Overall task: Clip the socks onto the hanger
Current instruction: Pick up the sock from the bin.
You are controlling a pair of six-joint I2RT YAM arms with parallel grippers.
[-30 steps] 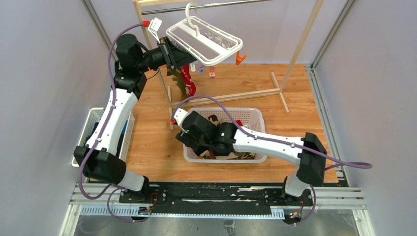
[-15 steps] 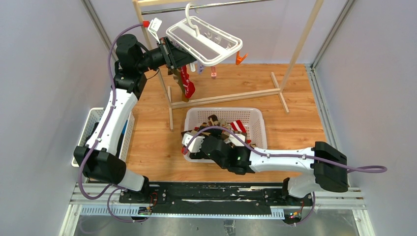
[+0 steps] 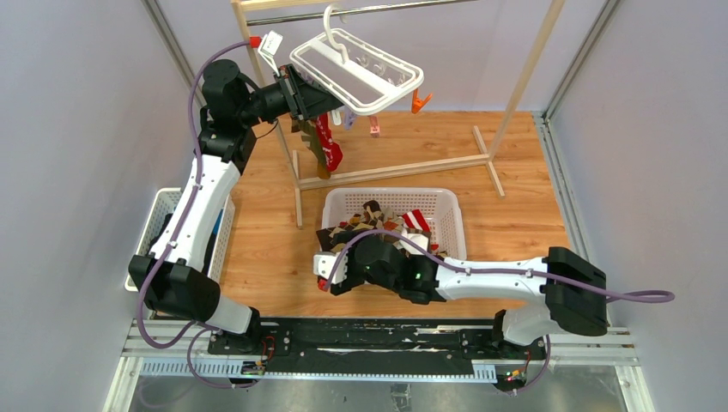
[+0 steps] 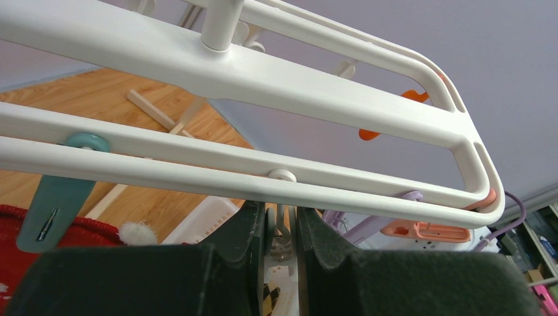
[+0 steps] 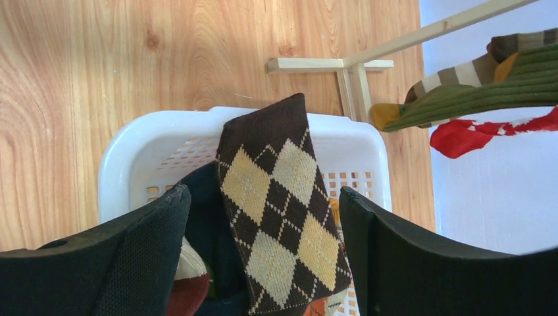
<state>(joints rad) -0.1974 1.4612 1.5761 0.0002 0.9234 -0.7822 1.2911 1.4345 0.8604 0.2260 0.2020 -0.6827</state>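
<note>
Right wrist: right claw (image 5: 263, 197) apart over argyle sock (image 5: 279, 227); left claw (image 4: 281, 214) tight on clip (image 4: 281, 242) beneath hanger (image 4: 263, 72)

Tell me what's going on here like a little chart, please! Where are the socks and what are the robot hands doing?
Left gripper: shut on a small clip under the hanger
Right gripper: open, over the basket
Below it: brown-tan argyle sock, top of the pile, not gripped
Already hanging: red sock, olive-striped sock
Basket: white, on the wooden table, more socks inside
</note>
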